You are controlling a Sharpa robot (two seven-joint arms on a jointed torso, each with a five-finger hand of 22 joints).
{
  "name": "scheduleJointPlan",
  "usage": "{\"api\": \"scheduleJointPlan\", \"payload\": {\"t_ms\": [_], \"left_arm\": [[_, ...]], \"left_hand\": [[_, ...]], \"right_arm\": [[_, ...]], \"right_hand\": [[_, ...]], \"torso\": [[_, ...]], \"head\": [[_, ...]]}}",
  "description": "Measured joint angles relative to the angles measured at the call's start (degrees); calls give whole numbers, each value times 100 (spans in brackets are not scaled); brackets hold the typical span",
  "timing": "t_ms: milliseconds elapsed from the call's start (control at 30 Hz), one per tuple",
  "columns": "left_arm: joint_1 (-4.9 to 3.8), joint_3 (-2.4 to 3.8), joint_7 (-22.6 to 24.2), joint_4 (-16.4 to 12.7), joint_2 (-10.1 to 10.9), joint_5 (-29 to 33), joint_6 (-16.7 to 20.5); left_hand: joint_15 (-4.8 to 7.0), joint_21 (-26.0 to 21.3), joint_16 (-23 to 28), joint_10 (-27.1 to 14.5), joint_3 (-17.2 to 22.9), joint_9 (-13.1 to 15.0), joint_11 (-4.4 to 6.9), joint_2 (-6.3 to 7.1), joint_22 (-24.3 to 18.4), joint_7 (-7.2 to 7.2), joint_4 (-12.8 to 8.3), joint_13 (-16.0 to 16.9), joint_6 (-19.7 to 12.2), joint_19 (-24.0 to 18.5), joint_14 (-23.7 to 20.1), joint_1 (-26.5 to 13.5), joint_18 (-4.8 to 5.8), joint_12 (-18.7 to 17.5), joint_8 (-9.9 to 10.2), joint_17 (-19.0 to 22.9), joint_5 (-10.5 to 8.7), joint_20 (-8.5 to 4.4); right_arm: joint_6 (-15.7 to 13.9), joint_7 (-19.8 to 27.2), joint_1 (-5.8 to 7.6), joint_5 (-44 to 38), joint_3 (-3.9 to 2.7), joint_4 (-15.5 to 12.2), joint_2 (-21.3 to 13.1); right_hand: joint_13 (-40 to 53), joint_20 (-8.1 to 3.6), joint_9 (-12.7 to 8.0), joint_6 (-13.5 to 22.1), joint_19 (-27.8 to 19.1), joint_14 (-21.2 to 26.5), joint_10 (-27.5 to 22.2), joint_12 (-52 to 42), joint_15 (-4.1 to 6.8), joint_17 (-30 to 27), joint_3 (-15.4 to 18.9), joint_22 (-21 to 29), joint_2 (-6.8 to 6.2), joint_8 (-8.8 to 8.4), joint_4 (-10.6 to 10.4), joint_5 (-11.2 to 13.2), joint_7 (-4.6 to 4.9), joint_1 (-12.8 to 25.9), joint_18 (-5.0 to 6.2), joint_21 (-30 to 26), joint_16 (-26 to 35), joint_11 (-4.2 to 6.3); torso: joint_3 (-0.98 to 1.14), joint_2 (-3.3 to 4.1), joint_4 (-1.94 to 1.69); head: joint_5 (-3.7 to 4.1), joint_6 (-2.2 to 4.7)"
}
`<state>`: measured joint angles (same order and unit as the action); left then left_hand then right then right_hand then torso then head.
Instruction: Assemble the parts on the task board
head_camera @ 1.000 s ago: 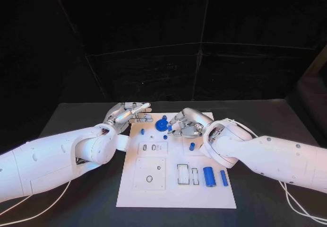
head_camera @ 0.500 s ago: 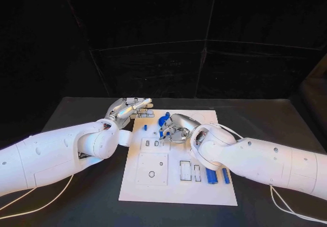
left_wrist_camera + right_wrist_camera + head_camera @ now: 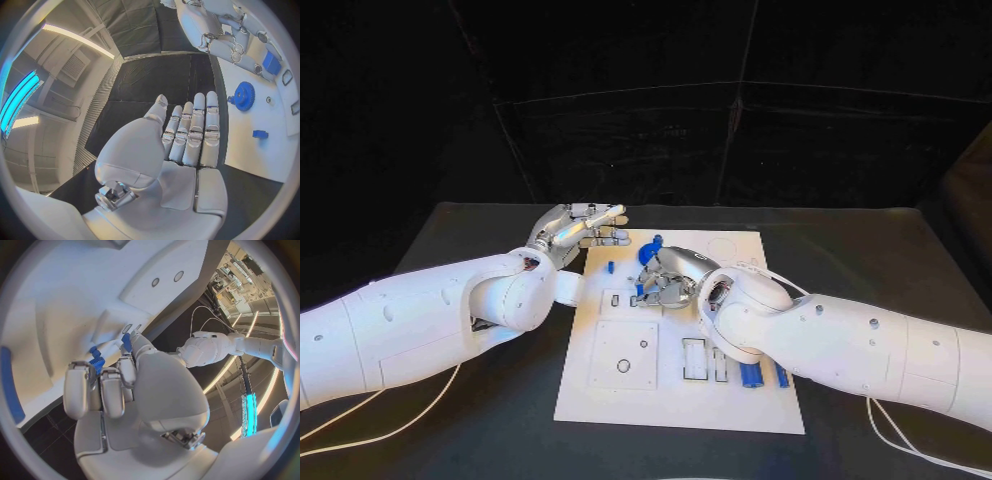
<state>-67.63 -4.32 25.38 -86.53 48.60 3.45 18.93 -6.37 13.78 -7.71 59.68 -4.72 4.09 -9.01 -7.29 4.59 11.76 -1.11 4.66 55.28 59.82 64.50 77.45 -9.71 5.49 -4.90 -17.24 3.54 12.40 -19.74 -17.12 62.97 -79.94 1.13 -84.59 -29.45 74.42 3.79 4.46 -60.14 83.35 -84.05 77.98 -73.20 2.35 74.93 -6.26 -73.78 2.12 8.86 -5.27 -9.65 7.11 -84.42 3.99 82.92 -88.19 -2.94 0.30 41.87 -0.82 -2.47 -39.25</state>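
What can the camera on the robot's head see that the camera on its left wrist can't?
The head view alone shows the two blue cylinders lying near the task board's close end, and the rectangular slots beside them. The left wrist view alone shows the left hand's palm side, fingers straight and side by side, holding nothing, and the blue gear's toothed face. Both show the white board, the right hand curled over it, and small blue parts.
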Motion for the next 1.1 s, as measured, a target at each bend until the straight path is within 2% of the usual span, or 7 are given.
{"api": "scheduleJointPlan", "payload": {"t_ms": [533,600,1100], "left_arm": [[0,0,-6,12,1,3,0],[0,0,-7,14,1,3,0],[0,0,-12,19,4,6,0]], "left_hand": [[0,0,0,0,0,0,0,-23,0,0,0,0,0,0,0,23,0,0,0,-5,0,0],[0,0,0,0,0,0,0,-23,0,0,0,1,0,0,0,23,0,0,0,-5,0,0],[0,0,0,0,0,0,0,-23,0,0,0,-4,0,0,0,23,0,0,0,-9,0,0]], "right_arm": [[262,-49,-5,-153,-12,89,-1],[294,-47,0,-163,-15,96,-1],[430,-59,13,-221,-25,80,-11]], "right_hand": [[-27,0,0,-7,0,0,0,0,-1,-1,8,5,-3,-35,-8,0,6,2,0,0,0,0],[-39,0,0,-8,0,0,1,8,0,-1,8,9,-47,-34,-8,-18,7,46,0,0,19,0],[-59,0,11,-29,0,0,43,54,0,-2,-2,23,-101,-27,-31,-21,-10,147,0,0,22,42]], "torso": [[-2,-2,3],[-3,-2,3],[-4,-1,9]], "head": [[-18,-69],[-18,-81],[-2,-140]]}}
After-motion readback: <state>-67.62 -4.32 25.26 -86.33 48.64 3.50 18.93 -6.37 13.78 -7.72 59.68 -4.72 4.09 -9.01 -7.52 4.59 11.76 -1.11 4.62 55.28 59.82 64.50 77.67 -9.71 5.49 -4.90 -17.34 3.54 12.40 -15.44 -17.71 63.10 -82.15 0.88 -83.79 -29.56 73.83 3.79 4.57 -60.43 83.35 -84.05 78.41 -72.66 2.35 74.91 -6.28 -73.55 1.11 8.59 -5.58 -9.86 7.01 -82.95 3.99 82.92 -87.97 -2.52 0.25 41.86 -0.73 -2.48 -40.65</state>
